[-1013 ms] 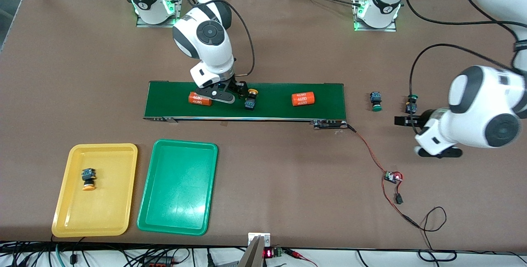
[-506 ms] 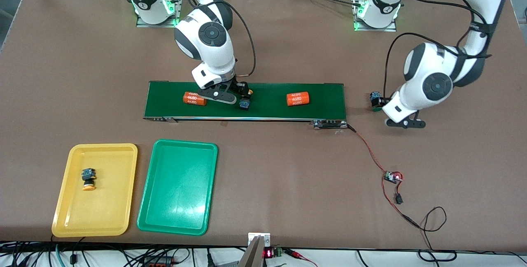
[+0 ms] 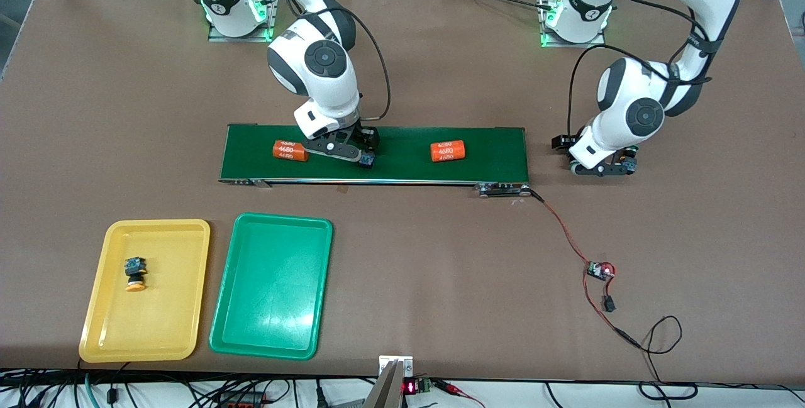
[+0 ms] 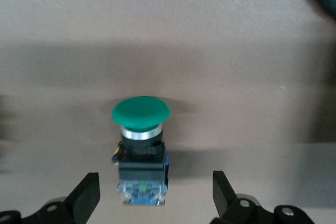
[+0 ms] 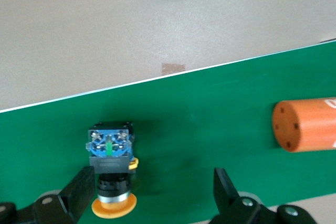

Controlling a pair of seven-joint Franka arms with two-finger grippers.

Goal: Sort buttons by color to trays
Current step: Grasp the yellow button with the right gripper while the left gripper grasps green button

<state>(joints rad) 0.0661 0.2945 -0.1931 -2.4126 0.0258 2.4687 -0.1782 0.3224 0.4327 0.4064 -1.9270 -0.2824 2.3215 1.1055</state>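
Two trays sit nearest the front camera, toward the right arm's end of the brown table [image 3: 440, 257]: yellow tray [image 3: 100, 326] with one yellow-capped button [image 3: 134, 272] lying in it, green tray [image 3: 270, 332] just beside it, nothing in it. Table edge below them shows cables and a small red display. Loose red-black wire with a small circuit board [image 3: 600, 270] runs toward the left arm's end.

Farther back, dark green conveyor belt [image 3: 490, 150]. Two orange cylinders on it: first cylinder [image 3: 289, 151] beside the right gripper, second cylinder [image 3: 447, 151] well apart.

Right gripper [image 5: 152, 195] low over the belt, fingers spread, above the second yellow-capped button [image 5: 110, 174] without touching it. In the front view that button is mostly hidden under the hand.

Left gripper [image 4: 156, 198] low over bare table off the belt's end, fingers apart either side of a green-capped button [image 4: 140, 145], not gripping. Front view hides this button behind the wrist. Fourth button hard to make out.

Arm bases stand farthest back.
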